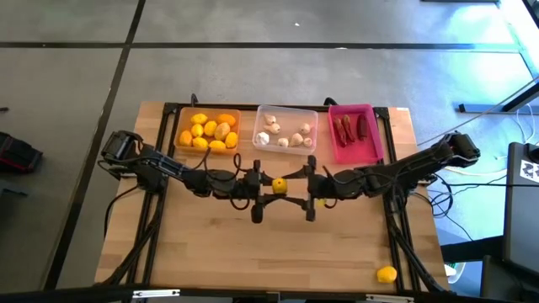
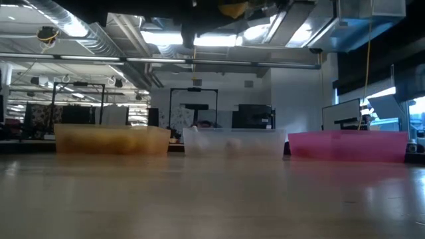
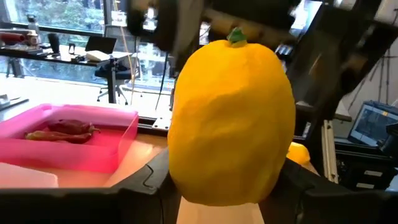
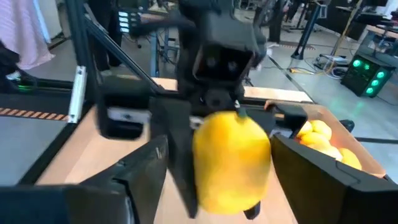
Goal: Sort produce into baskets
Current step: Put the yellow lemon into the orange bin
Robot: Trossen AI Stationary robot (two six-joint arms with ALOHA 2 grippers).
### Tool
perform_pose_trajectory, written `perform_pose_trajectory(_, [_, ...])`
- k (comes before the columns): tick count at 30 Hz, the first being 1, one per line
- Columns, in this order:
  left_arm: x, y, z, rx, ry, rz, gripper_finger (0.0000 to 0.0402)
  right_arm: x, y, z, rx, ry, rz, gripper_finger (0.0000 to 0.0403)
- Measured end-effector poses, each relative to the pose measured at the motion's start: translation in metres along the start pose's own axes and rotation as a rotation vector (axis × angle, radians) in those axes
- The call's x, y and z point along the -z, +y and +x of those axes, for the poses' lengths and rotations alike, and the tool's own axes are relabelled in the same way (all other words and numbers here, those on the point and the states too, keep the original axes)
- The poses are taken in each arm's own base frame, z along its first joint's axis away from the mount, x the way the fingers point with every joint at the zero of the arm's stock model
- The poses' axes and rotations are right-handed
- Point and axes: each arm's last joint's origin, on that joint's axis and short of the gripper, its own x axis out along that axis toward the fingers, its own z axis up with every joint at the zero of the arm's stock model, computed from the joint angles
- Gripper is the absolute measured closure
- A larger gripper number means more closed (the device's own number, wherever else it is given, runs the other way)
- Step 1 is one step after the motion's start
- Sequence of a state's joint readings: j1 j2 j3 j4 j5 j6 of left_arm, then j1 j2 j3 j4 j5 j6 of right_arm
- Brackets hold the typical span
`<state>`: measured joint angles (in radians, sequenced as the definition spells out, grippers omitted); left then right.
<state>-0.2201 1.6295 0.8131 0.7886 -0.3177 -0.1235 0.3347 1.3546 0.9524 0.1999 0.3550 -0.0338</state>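
Note:
A yellow lemon (image 1: pixel 278 185) hangs in the air over the middle of the table, between my two grippers; the low view shows it high up (image 2: pixel 234 8). My left gripper (image 1: pixel 263 186) is shut on it. My right gripper (image 1: pixel 301 186) faces it from the other side, open, its fingers (image 4: pixel 144 167) standing on either side of the lemon (image 4: pixel 231 162). The orange tray (image 1: pixel 180 126) holds lemons, the clear tray (image 1: pixel 286 109) holds garlic bulbs, and the pink tray (image 1: pixel 352 156) holds red chilies. A second lemon (image 1: pixel 386 273) lies on the table near the front right. My left gripper pinches the lemon's lower sides (image 3: pixel 181 182) between its two fingers (image 3: pixel 144 182). The fingers lie level and come from the table's left. The lemon is lifted clear of the table and stands upright, its green stem end (image 3: pixel 236 36) up.
The three trays stand in a row along the table's far edge (image 2: pixel 232 143). Black frame rails (image 1: pixel 160 168) run down both sides of the table. The wood in front of the grippers (image 1: pixel 278 252) is bare.

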Motion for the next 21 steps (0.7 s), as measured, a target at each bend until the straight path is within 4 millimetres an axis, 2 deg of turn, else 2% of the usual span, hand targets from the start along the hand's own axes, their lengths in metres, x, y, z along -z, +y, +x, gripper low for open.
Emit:
perform_pose_trajectory(4, [0.004, 0.003, 0.000, -0.077, 0.031, 0.008, 0.0245, -0.008, 0.000, -0.019, -0.023, 0.010, -0.005, 0.0122])
perform_pose_trajectory(11, [0.011, 0.019, -0.003, -0.281, 0.140, 0.011, 0.0244, -0.001, 0.009, -0.037, -0.068, 0.132, 0.001, 0.0121])
perform_pose_trajectory(15, [0.010, 0.039, -0.011, -0.425, 0.238, -0.017, 0.0244, 0.008, 0.015, -0.033, -0.077, 0.196, -0.006, 0.0121])
perform_pose_trajectory(21, [0.002, 0.078, -0.035, -0.613, 0.404, -0.079, 0.0244, 0.023, 0.021, -0.020, -0.072, 0.267, -0.026, 0.0121])
